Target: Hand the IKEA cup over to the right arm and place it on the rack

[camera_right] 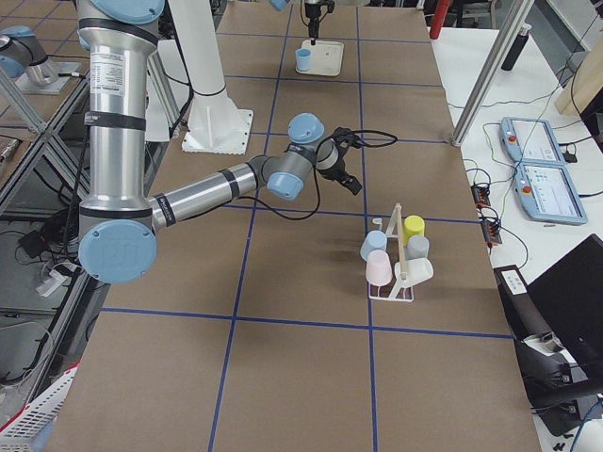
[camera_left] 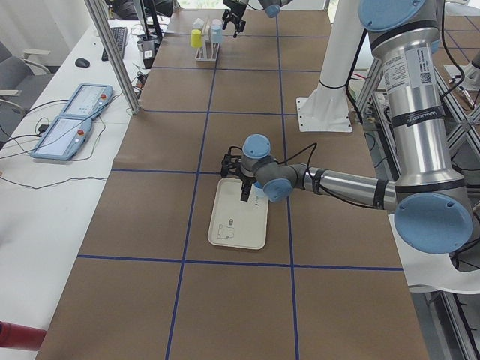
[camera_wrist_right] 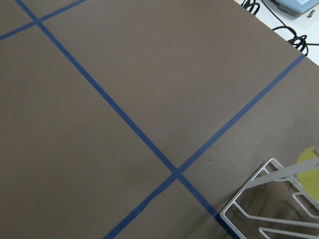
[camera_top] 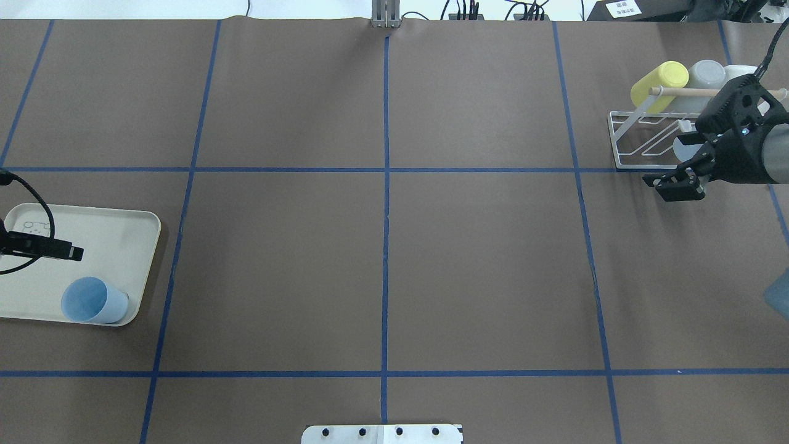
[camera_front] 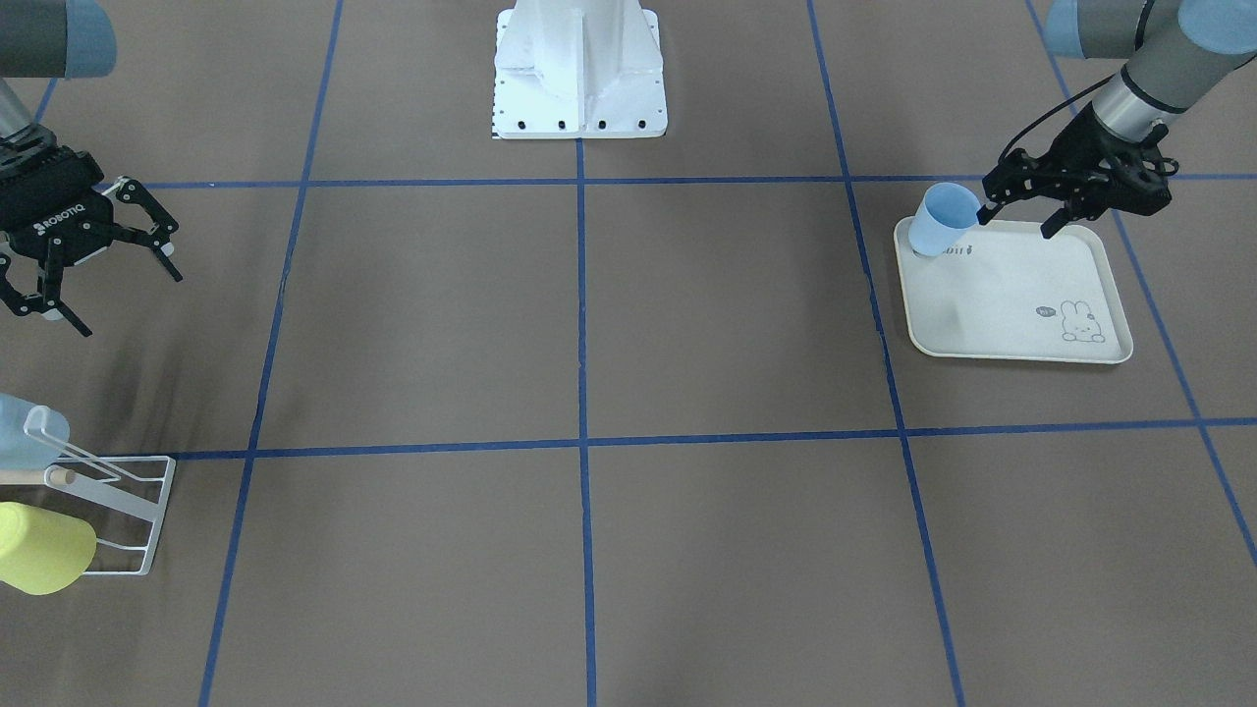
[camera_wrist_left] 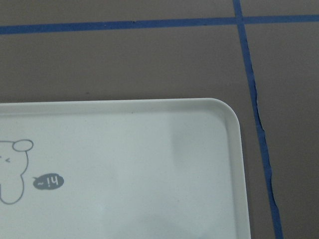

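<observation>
The light-blue IKEA cup (camera_front: 941, 220) stands mouth up in a corner of the cream rabbit-print tray (camera_front: 1011, 304); from overhead the cup (camera_top: 92, 300) sits at the tray's near edge. My left gripper (camera_front: 1016, 221) hovers open over the tray just beside the cup, holding nothing. The right arm's gripper (camera_front: 123, 295) hangs open and empty above the table, a short way from the white wire rack (camera_front: 123, 491). Seen from overhead, this gripper (camera_top: 677, 184) is just in front of the rack (camera_top: 641, 145). The left wrist view shows only the tray's bare corner (camera_wrist_left: 219, 129).
The rack holds several cups, among them a yellow one (camera_top: 659, 77), a whitish one (camera_top: 706, 73) and a pale blue one (camera_front: 29, 432). The robot's white base (camera_front: 579, 69) stands at mid table. Blue tape lines cross the brown table.
</observation>
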Controlling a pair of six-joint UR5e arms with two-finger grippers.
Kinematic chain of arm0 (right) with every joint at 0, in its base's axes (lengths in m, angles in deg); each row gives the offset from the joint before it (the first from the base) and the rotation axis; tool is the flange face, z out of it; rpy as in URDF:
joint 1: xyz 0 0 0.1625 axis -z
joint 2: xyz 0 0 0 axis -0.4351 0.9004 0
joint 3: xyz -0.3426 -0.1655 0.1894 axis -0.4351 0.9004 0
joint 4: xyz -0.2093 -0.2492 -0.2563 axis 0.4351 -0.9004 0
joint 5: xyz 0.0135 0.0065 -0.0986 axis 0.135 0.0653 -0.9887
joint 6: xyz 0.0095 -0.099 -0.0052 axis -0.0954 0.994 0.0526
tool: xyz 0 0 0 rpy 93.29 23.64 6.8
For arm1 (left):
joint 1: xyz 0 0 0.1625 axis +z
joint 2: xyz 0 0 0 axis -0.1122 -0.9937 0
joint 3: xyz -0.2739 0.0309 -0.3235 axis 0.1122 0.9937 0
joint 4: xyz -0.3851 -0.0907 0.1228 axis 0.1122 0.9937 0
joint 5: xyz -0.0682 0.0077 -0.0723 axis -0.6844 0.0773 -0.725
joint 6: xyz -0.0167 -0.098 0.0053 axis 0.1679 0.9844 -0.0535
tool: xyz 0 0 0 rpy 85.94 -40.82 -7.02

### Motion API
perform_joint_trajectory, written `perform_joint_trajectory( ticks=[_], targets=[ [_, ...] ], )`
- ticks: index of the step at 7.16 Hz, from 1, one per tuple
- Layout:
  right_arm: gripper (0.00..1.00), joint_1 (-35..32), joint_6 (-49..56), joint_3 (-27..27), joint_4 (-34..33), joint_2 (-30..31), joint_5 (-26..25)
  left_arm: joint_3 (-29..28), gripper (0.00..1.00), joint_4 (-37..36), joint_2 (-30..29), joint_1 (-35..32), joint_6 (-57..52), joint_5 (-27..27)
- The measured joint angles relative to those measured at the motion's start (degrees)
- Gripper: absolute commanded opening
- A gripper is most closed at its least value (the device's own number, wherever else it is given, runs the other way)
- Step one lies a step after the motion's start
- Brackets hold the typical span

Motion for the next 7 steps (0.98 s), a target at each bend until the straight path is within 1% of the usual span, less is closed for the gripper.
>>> perform_joint_trajectory(
  ticks=[1,2,3,4,6,7],
  targets=[
    [1.00,0.23,-0.05,-0.24,-0.46,-0.04,0.31,0.74,1.00,-0.03,1.13,1.20,0.27,0.02],
    [1.00,0.35,-0.07,-0.30,-0.62,-0.03,0.47,0.90,0.95,-0.07,1.56,2.50,0.87,0.14],
    [1.00,0.44,-0.08,-0.30,-0.67,-0.03,0.53,0.84,0.83,-0.11,1.63,3.47,1.36,0.29],
    [1.00,0.55,-0.08,-0.28,-0.68,-0.02,0.55,0.74,0.66,-0.16,1.59,4.11,1.61,0.42],
    [1.00,0.79,-0.08,-0.19,-0.63,-0.01,0.56,0.44,0.50,-0.27,1.43,5.07,1.74,0.50],
    [1.00,0.85,-0.08,-0.12,-0.62,-0.01,0.56,0.30,0.37,-0.33,1.26,5.55,1.78,0.51]
  ],
)
